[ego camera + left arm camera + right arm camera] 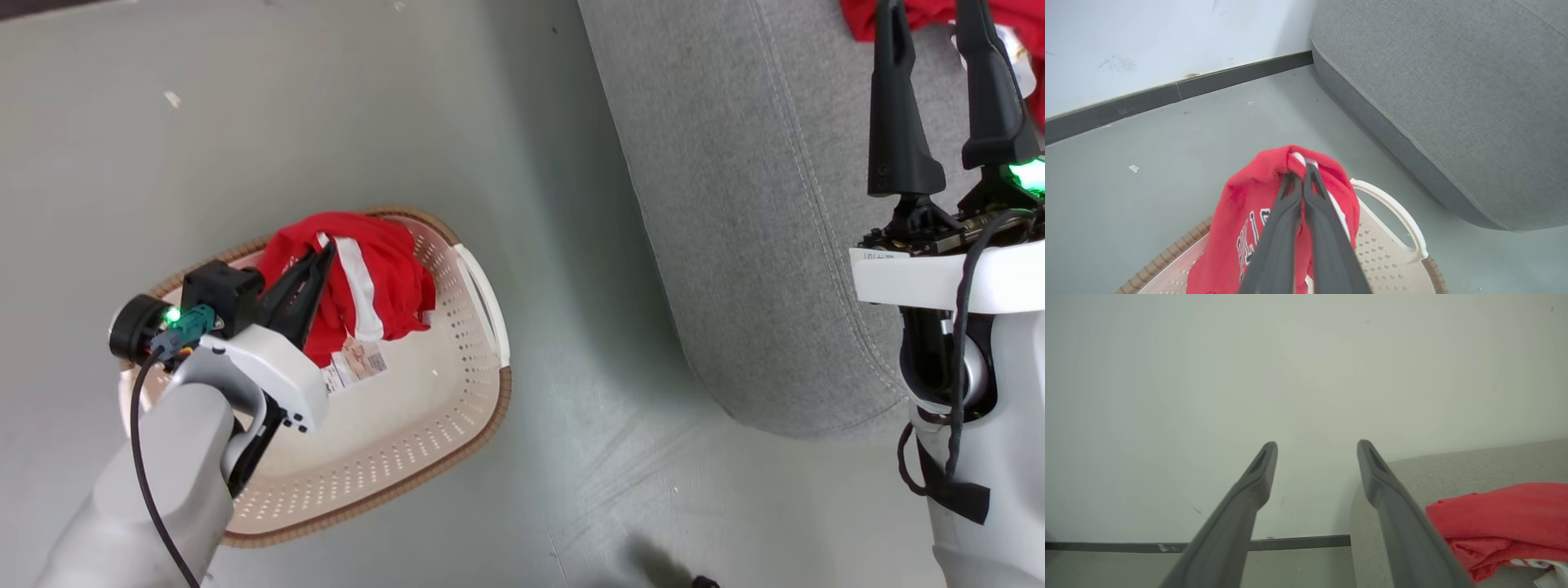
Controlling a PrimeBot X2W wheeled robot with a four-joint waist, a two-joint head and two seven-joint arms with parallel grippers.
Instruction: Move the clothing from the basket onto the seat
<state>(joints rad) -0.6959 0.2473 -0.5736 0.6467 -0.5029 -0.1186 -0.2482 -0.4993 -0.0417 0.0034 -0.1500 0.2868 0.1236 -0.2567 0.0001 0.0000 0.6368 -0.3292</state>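
Observation:
A red garment with white stripes (367, 278) hangs over the cream basket (424, 425), pinched by my left gripper (326, 251), which is shut on a fold of it. In the left wrist view the closed fingers (1306, 212) hold the red fabric (1241, 208) lifted above the basket (1392, 245). A second red garment (931, 15) lies on the grey seat (735, 204) at the top right. My right gripper (931, 24) hovers open over the seat; in its wrist view the spread fingers (1253, 490) hold nothing, with the red garment (1502, 518) lying to their right.
The basket stands on a grey-green floor (245, 106), left of the seat's rounded corner. A white wall with a dark skirting board (1147, 102) runs behind. A paper label lies on the basket's bottom. Open floor separates basket and seat.

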